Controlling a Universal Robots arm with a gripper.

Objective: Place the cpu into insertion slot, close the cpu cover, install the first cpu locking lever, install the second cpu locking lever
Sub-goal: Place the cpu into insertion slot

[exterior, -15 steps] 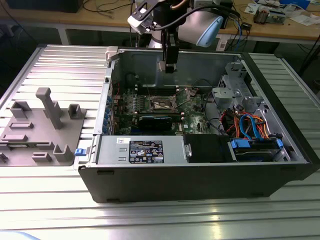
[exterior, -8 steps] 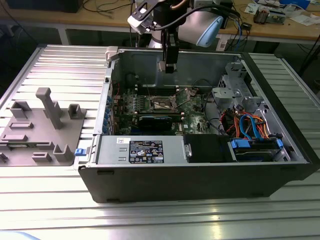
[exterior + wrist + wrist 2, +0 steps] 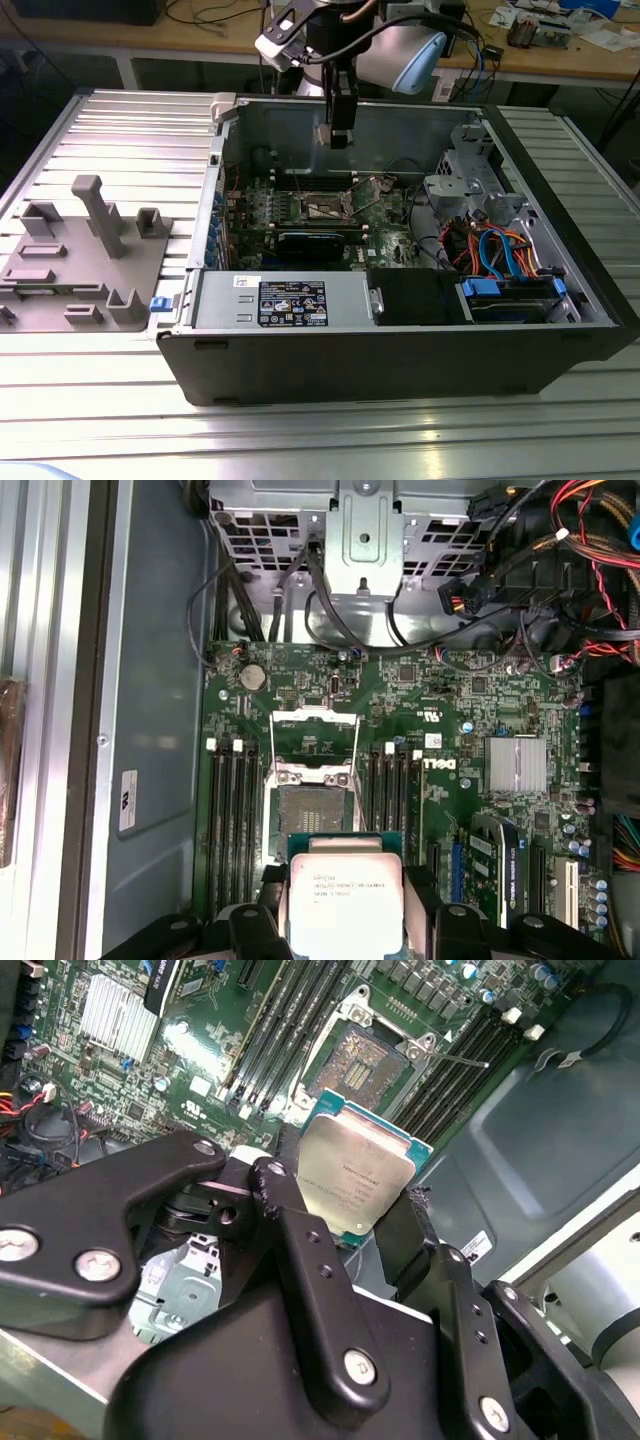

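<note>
The cpu (image 3: 356,1172), silver-topped and green-edged, sits clenched in the gripper (image 3: 342,1198) above the socket (image 3: 364,1062) (cover (image 3: 314,717) raised).

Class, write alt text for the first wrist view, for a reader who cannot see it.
The gripper holds the cpu between its black fingers, silver top showing, above a green motherboard inside an open computer case. Near it lies the empty cpu socket with its cpu cover swung open, memory slots on both sides.
</note>
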